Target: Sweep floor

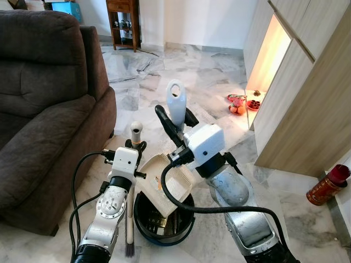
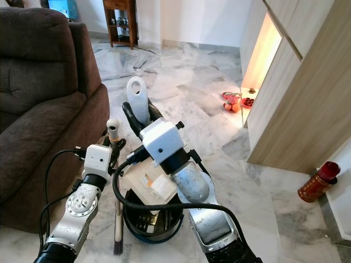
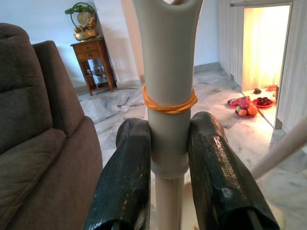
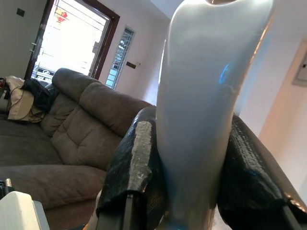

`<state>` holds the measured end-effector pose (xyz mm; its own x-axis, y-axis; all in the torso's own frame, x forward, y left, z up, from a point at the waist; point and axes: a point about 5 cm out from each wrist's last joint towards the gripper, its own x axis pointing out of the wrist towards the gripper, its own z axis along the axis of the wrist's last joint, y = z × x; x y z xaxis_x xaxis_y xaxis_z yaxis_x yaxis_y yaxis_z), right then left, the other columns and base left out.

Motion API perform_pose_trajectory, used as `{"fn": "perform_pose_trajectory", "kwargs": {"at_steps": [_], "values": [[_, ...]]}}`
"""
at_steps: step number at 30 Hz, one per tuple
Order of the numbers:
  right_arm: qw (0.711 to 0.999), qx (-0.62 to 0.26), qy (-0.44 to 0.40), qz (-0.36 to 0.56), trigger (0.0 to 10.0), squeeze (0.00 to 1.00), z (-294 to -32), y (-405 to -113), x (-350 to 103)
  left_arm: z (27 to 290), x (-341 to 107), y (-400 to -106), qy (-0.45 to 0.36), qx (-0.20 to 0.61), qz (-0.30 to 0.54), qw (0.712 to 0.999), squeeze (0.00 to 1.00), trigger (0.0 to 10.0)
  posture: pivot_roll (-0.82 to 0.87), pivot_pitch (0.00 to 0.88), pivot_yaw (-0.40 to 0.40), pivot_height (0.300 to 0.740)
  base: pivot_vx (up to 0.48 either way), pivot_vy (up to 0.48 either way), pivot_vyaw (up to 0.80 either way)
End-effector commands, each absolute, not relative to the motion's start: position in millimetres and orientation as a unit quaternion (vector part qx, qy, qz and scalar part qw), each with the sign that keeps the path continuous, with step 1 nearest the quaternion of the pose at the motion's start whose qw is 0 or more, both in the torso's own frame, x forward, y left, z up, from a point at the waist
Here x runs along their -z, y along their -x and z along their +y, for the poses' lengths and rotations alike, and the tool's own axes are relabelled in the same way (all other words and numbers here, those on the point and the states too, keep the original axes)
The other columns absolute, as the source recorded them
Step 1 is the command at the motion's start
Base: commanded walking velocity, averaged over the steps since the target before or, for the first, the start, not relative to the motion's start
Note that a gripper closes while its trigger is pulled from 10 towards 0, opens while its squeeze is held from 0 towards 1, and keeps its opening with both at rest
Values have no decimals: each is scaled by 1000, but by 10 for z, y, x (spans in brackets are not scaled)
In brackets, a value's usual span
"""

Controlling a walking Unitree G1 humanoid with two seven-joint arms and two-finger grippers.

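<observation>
Emptying step: right gripper (image 1: 176, 121) pinching dustpan (image 1: 171, 185) handle, pan tipped over bin (image 1: 163, 226) just below; left gripper (image 1: 136, 147) clamping brush (image 1: 131, 192) upright alongside; next, shaking dirt out.

Sofa (image 1: 44, 109) at left, running near to far. Bin (image 1: 163, 222) on floor (image 1: 214, 82) near centre, just right of sofa's near end. Dustpan (image 1: 167, 181) tilted over bin, mouth down into it, handle (image 1: 176, 104) up & clamped in right gripper (image 1: 174, 123). Brush (image 1: 131, 192) upright just left of bin, bristles down at floor, top held in left gripper (image 1: 135, 147). Cupboard (image 1: 307, 93) along right wall. Fruit plates (image 1: 241, 104) on floor far right, beside cupboard. Bottle (image 1: 327, 185) near right, by cupboard base. Small table (image 1: 122, 22) far centre, behind sofa.
</observation>
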<state>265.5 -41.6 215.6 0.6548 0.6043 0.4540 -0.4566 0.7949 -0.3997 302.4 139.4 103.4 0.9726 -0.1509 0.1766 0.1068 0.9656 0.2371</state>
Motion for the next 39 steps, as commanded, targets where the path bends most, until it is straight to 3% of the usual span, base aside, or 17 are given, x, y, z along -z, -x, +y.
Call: {"fn": "perform_pose_trajectory", "kwargs": {"at_steps": [1,4,13,22,29,39], "values": [[872,-304,157,-350,10000,0,-381,-2550,-2322,1373,-1123,-3045,-113,68,-123,984,0,10000,100,0,-29,740,0,0,0],[860,-324,191,-345,10000,0,-326,-2519,-2228,1357,-1121,-3047,-112,70,-123,984,0,10000,105,0,-30,740,0,0,0],[865,-296,214,-343,10000,0,-382,-2601,-2212,1370,-1125,-3044,-113,67,-124,984,0,10000,109,0,-35,740,0,0,0],[902,-122,206,-358,10000,0,-845,-2951,-2429,1368,-1129,-3048,-112,67,-126,983,0,10000,107,0,-36,740,0,0,0],[935,-36,213,-281,10000,0,-1179,-3154,-2074,1379,-1129,-3030,-112,69,-128,983,0,10000,113,0,-41,740,0,0,0],[956,58,201,-204,10000,0,-1579,-3281,-1699,1424,-1106,-2997,-116,68,-124,983,0,10000,121,0,-39,740,0,0,0]]}}
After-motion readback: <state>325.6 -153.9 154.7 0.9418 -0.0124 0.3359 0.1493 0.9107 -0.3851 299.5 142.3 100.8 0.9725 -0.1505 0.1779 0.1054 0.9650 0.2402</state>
